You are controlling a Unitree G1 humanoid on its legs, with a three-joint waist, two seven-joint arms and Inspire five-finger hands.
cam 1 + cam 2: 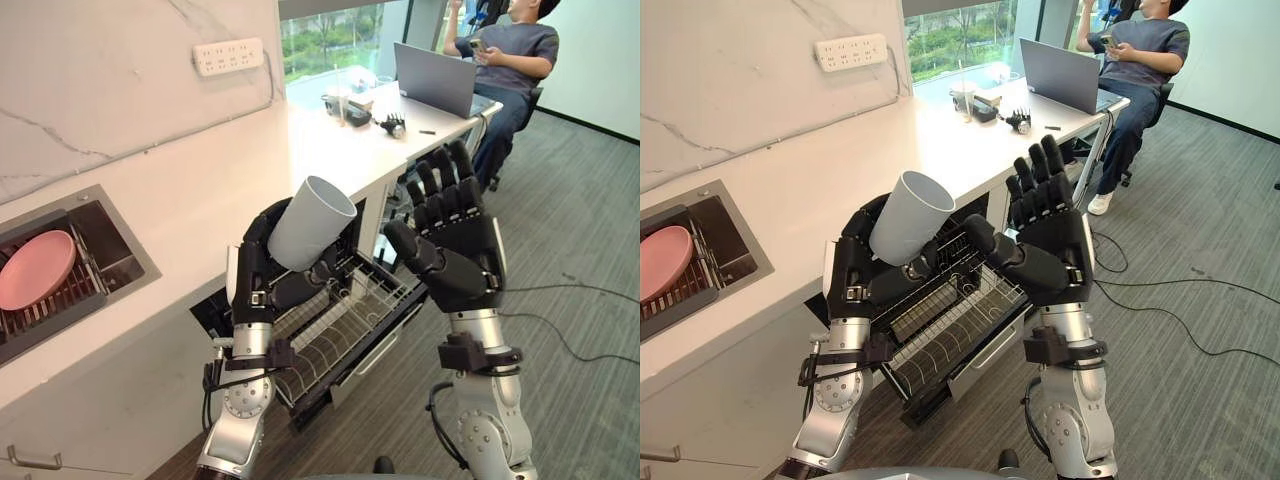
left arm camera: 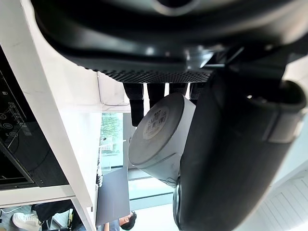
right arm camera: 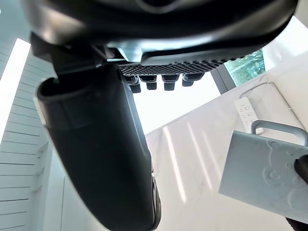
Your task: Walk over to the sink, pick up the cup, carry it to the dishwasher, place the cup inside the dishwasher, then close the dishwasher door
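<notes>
Now, left robot hand [image 1: 262, 272] curled round the grey cup [image 1: 310, 222], tilted, mouth upward. Right robot hand [image 1: 458, 250] just beside, fingers [image 1: 447, 172] straight, holding nothing. Below both, open dishwasher [image 1: 350, 366], wire rack [image 1: 335, 325] showing.

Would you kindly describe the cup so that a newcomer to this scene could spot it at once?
Below the front edge of the long white counter, the dishwasher rack is pulled out. Over that rack the left robot hand grips the cup. It is a pale grey mug with a handle and a raised pattern, tilted with its open mouth up, unlike the flat pink plate in the sink.
</notes>
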